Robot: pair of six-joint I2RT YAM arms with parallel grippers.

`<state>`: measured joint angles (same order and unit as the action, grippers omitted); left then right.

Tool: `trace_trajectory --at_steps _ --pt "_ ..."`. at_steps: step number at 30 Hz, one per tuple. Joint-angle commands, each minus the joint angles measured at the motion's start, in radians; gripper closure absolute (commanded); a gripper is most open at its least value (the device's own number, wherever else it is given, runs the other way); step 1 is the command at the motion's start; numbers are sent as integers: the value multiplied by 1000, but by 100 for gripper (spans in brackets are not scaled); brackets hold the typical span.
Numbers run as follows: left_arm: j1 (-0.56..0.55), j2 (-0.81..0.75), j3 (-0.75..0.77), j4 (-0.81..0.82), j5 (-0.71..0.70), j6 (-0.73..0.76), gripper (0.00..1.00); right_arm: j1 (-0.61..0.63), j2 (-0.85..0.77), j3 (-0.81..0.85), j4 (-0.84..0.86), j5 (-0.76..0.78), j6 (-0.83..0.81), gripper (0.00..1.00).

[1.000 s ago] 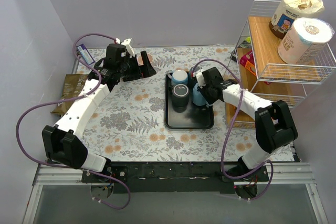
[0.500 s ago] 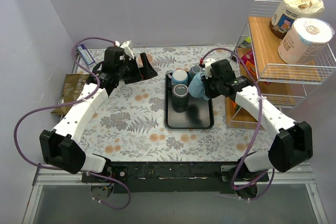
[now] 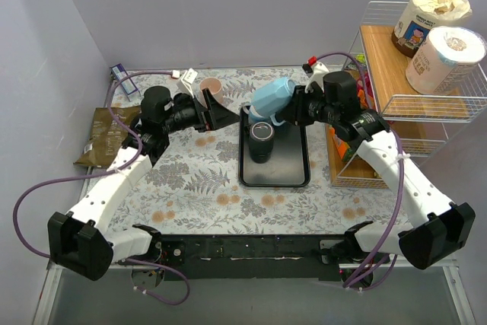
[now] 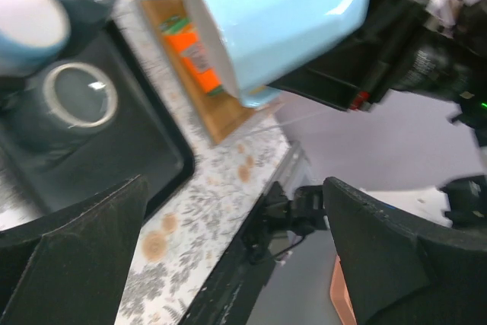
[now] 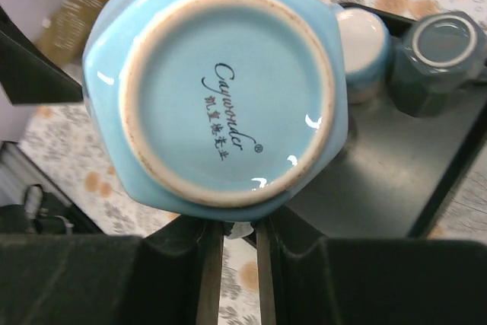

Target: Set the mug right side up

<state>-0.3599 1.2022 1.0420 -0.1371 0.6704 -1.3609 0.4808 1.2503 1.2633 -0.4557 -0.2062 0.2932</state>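
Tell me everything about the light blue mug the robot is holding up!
The light blue mug looks like glossy ceramic. It has flat-faceted sides and a pale unglazed ring around its base, where "Caywonder" is printed. It hangs in the air, tipped on its side, above the far end of the black tray. Only the right hand touches it.

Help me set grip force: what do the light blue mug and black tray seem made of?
The light blue mug looks glazed ceramic: glossy highlights, bare tan foot ring, printed mark. The black tray is smooth, dull: plastic or coated metal, unclear.
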Motion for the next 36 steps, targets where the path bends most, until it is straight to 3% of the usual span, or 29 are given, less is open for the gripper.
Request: trace_trajectory --at_steps 1,8,19,23,36 --pt "-51 -73 -60 321 132 -138 2 4 -65 91 271 -143 213 99" --pt "-126 -64 -171 698 94 -337 2 39 -63 21 560 -239 497 99" --pt "-149 -20 -172 814 -15 -383 8 123 -55 -1 678 -223 627 99" --pt "-149 -10 -149 778 -25 -360 10 145 -49 -13 715 -223 658 99" --pt "-149 -39 -218 910 -140 -474 43 166 -49 -45 743 -202 655 99"
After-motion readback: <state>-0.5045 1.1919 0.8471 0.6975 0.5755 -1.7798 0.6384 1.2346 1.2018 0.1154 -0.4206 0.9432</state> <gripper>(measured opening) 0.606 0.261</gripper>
